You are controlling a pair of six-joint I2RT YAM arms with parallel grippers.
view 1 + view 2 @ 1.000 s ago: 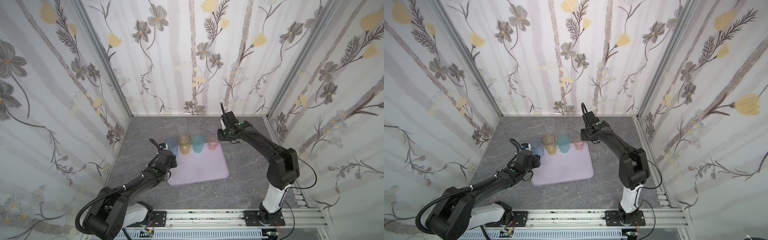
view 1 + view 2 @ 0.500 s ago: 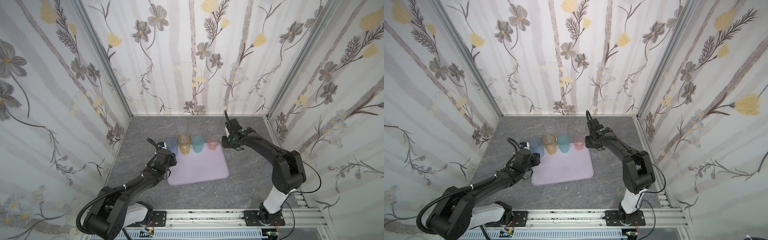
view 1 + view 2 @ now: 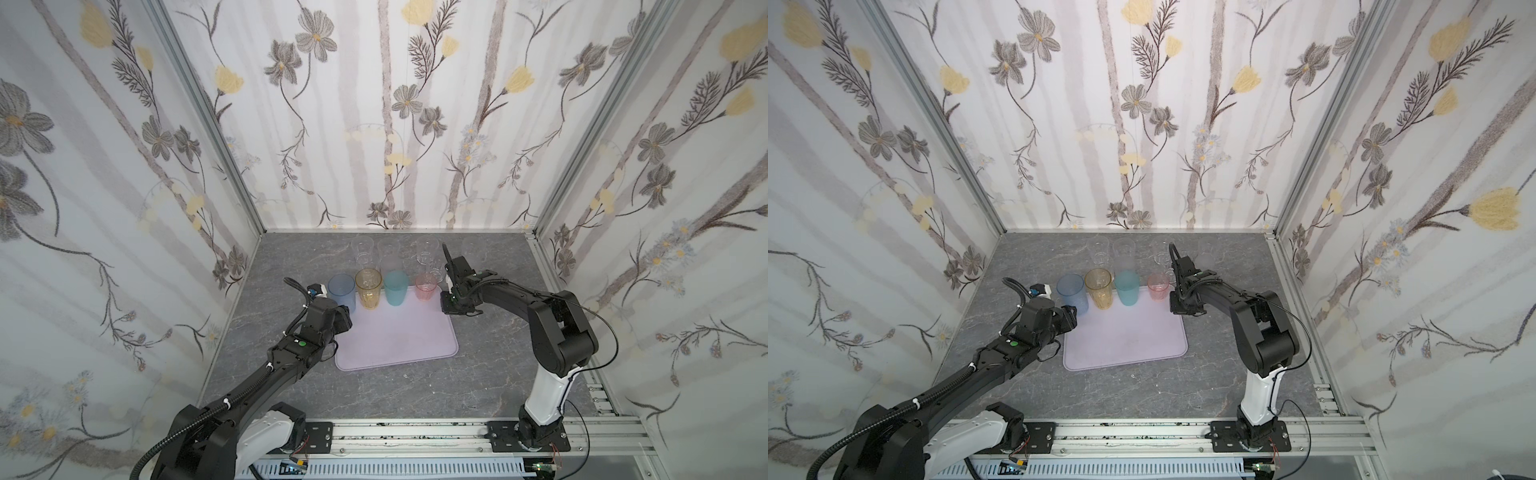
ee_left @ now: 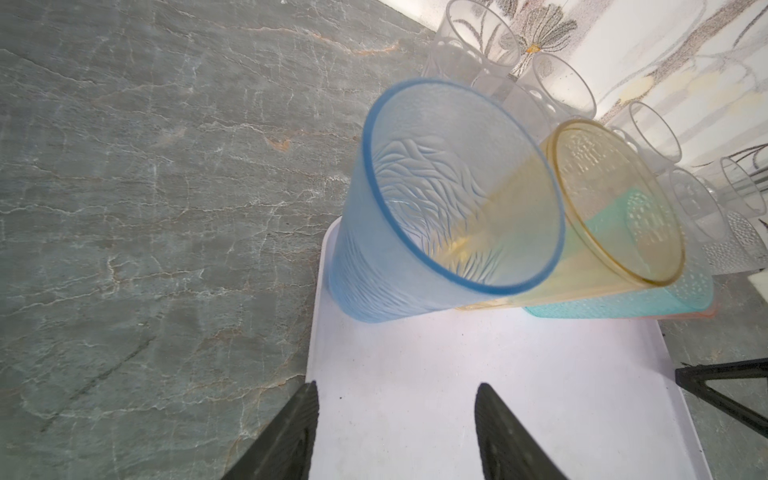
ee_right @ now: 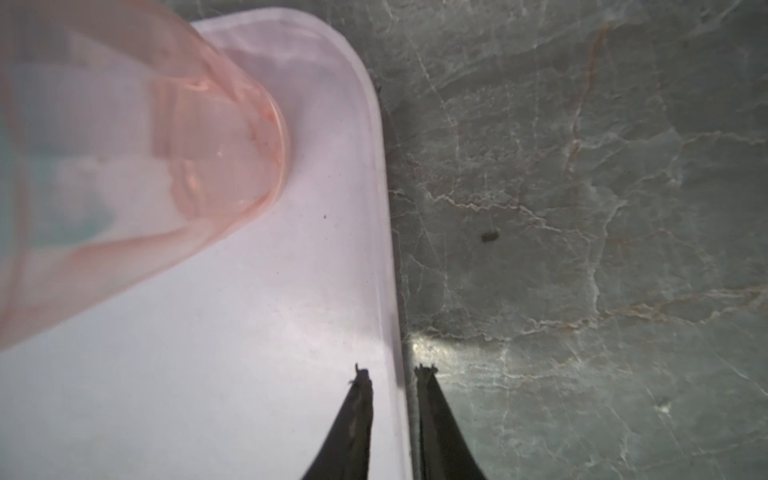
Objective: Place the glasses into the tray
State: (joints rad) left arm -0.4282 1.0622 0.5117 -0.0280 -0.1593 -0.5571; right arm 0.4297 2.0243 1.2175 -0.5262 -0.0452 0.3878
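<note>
Two arms are mounted on the near rail [image 3: 415, 434]; the left arm [image 3: 286, 361] lies low and almost straight, slanting forward over the tabletop [image 3: 374, 395] to the left edge of the tray [image 3: 399, 336]; the right arm [image 3: 511, 295] climbs its white post, folds at the elbow and reaches left, wrist tipped down at the tray's right edge; the left gripper [image 4: 397, 388] is spread wide and empty, aimed at the blue glass [image 4: 449, 216] just ahead, not touching it; the right gripper [image 5: 392, 370] shows only a narrow gap, one finger on either side of the tray's rim, and whether it pinches the rim cannot be told; four tinted glasses stand upright in the tray along its far edge: blue at the left, then the amber glass [image 3: 368, 286], the teal glass [image 3: 395, 286] and the pink glass [image 3: 426, 286] in the corner beside the right gripper; farther back, clear glasses [image 3: 361, 251] stand on the tabletop near the wall [image 3: 395, 124]
</note>
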